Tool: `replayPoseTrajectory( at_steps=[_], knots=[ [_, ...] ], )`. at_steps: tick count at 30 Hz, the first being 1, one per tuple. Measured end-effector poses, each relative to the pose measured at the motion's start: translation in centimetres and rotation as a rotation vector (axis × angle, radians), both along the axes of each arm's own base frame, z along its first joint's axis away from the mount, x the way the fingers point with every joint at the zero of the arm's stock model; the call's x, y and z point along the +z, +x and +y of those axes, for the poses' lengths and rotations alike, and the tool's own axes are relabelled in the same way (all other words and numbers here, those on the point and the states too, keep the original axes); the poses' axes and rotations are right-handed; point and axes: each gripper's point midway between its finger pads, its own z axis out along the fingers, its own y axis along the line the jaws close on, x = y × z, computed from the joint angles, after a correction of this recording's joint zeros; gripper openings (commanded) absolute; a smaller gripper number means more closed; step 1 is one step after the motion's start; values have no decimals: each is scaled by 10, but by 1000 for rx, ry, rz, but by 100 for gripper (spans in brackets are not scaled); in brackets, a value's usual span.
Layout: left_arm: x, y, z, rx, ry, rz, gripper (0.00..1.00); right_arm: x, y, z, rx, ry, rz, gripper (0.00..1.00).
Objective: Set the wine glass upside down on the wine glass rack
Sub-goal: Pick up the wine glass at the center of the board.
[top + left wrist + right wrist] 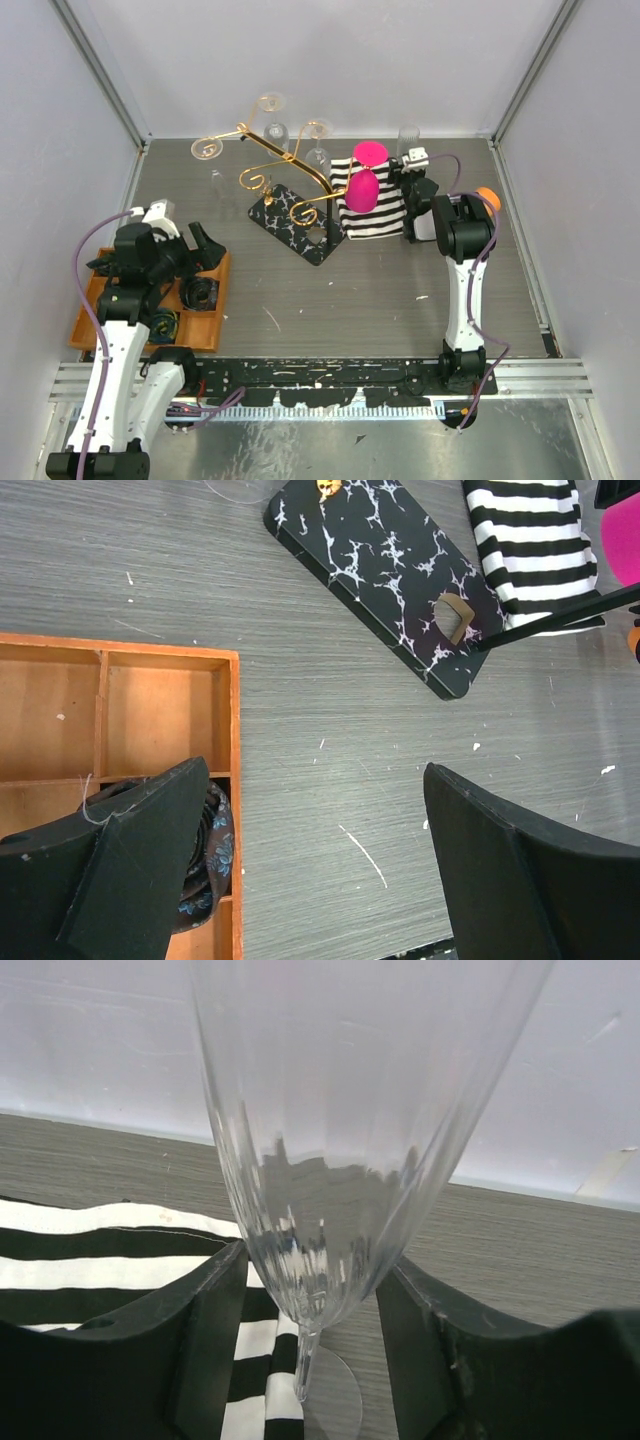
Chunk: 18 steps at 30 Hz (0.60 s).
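Observation:
A clear wine glass [340, 1160] stands upright, its foot on the table beside the striped cloth [100, 1260]. My right gripper [315, 1265] reaches around the lower bowl, and both black fingers are closing towards its sides. From above, the wine glass [408, 138] is at the back right with the right gripper [408, 178] at it. The wine glass rack [270, 165], gold wire scrolls on a black marbled base [295, 222], stands at the back centre. My left gripper [320, 850] hangs open and empty over the edge of the orange tray [150, 680].
Clear glasses [207, 150] hang at the rack's hooks. One pink glass hangs above the striped cloth [385, 210] at the right of the rack. The orange tray [200, 335] at the front left holds rolled dark items [215, 850]. Walls enclose the table on three sides.

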Motion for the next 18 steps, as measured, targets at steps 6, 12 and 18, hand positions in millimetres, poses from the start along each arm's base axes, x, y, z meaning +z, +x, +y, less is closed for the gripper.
replayPoseTrajectory(
  at_steps=[6,12,18],
  knots=[
    [-2,0,-2,-8,-5,9,96,-7,2,1,12,-9,-5,53],
    [-2,0,-2,-10,-6,10,96,-13,5,1,16,-17,-2,49],
    [-3,0,-2,-10,-6,14,96,-6,10,1,34,-21,-26,46]
  ],
)
